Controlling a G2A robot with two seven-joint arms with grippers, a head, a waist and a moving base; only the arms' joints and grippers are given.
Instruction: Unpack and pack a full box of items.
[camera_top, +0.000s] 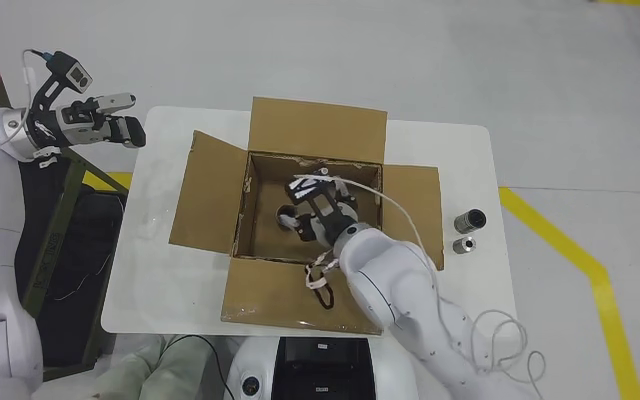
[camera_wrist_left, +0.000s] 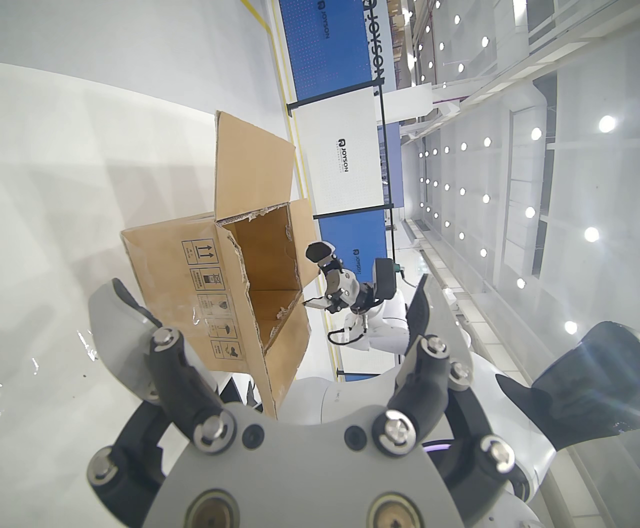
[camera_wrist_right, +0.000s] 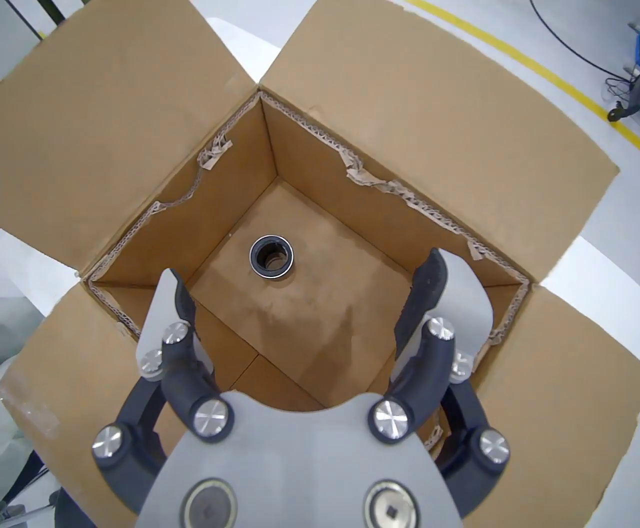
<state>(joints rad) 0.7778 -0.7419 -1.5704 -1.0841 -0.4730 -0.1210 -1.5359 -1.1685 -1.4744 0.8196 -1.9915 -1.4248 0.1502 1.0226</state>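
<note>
An open cardboard box stands mid-table with all flaps folded out. On its floor stands one dark ring-shaped cylinder, upright near a corner. My right gripper hangs open above the box mouth, nothing between its fingers; from above the right gripper is over the box interior. My left gripper is open and empty, held off the table's far left corner, seen from above as the left gripper. It faces the box from the side.
Two small dark cylinders lie on the table right of the box, one above the other. A yellow floor line runs past the table's right side. A dark stand sits left of the table.
</note>
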